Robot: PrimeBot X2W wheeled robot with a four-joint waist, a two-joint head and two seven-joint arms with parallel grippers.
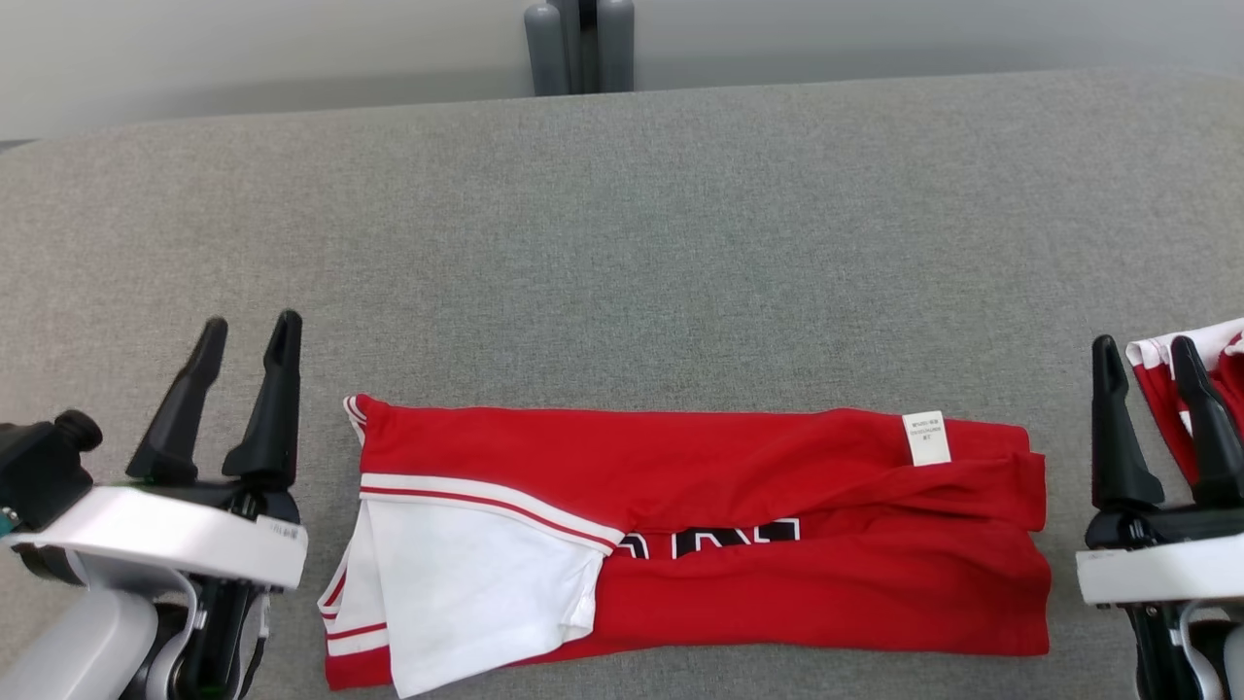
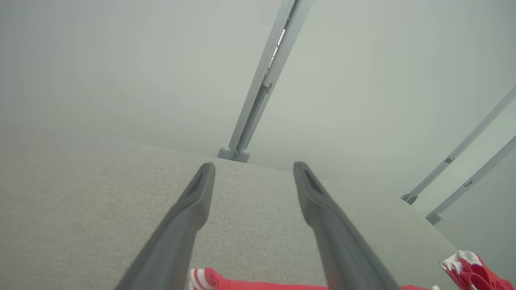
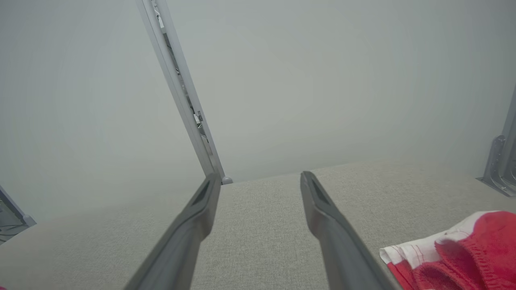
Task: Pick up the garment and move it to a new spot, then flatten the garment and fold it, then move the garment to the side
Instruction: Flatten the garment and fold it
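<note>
lying folded, the garment (image 1: 777, 583) sits between the left jaws and right jaws, both wide apart, empty.

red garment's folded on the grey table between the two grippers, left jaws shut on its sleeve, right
No: the left gripper has its jaws open, apart from the garment, as the head view shows. The garment does lie folded on the grey table, between it and the right gripper.

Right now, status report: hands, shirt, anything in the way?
Left hand, right hand open, empty. Red shirt folded lengthwise, flat on table between them. Another red-white cloth beside right hand.
</note>
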